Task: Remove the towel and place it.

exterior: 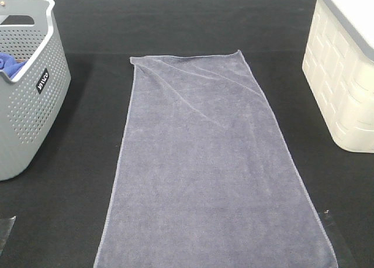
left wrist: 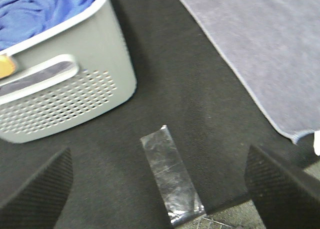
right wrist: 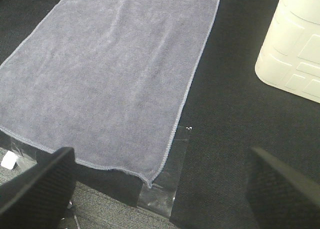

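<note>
One towel (exterior: pixel 204 168) lies spread flat along the middle of the black tabletop (exterior: pixel 87 209), long side running near to far, between the grey perforated basket (exterior: pixel 29 104) at far left and the cream moulded bin (exterior: pixel 345 86) at far right. It looks already out of the basket and laid down, so the task seems at or close to its end; what may remain is smoothing the diagonal creases near its far left corner, which would call for a light pinch at a hemmed edge. Its grey-lavender microfibre has a soft, short nap and a stitched hem. Bright blue cloth (left wrist: pixel 45 9) fills the basket. Clear tape strips (left wrist: pixel 170 179) shine on the woven tabletop. The left claw (left wrist: pixel 160 189) and right claw (right wrist: pixel 160 189) both stand wide apart, holding nothing, off the near corners.
</note>
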You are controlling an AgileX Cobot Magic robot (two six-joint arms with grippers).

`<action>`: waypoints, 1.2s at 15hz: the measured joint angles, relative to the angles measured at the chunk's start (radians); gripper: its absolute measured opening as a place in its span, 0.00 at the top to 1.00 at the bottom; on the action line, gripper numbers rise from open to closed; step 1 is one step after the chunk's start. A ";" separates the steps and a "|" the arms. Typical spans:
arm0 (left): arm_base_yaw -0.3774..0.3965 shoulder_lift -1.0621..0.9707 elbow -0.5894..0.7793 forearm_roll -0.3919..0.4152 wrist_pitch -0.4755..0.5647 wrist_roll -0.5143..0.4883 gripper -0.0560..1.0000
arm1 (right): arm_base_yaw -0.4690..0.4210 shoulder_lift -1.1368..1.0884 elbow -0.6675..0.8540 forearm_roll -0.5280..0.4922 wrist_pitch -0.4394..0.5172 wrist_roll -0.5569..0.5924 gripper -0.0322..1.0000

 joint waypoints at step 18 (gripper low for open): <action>0.172 -0.174 0.000 0.002 -0.002 0.001 0.11 | -0.219 -0.171 0.002 0.017 0.003 0.000 0.15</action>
